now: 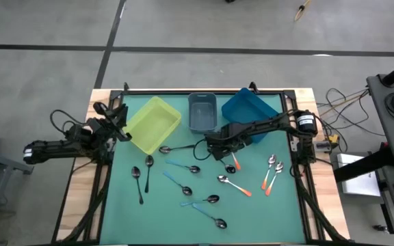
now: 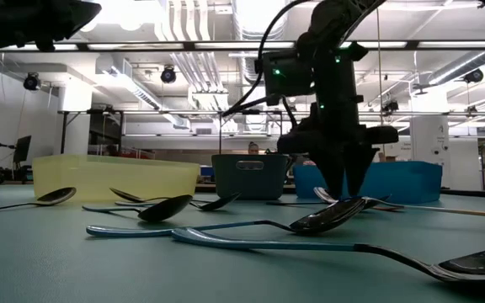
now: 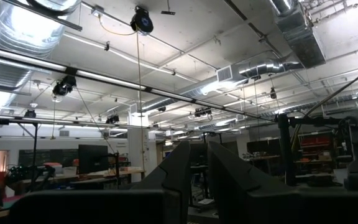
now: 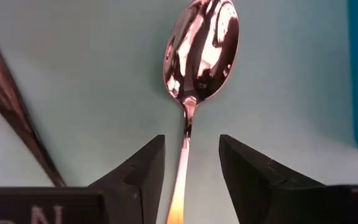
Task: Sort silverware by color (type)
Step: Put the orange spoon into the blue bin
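While the orange-red-handled spoon lies flat on the green bench, its shiny bowl points away from the right end effector, whose two dark fingers stand apart on either side of the thin handle, released and not pinching it. From above, that end effector sits low near the middle of the bench, just in front of the grey-blue bin and the blue bin. A black spoon handle runs close beside it.

Around this spot the other spoons are scattered: a black-handled pair toward the left, several light-blue-handled spoons across the middle and front, and more orange-red-handled spoons on the right side. Seen from bench height, a light-blue-handled spoon lies nearest, with the right arm coming down behind it.

The yellow bin stands at the back left, tilted askew beside the grey-blue one. The left end effector hangs at the bench's left edge, next to the yellow bin; its fingers point out toward the room and are nearly together, clenched on nothing visible.
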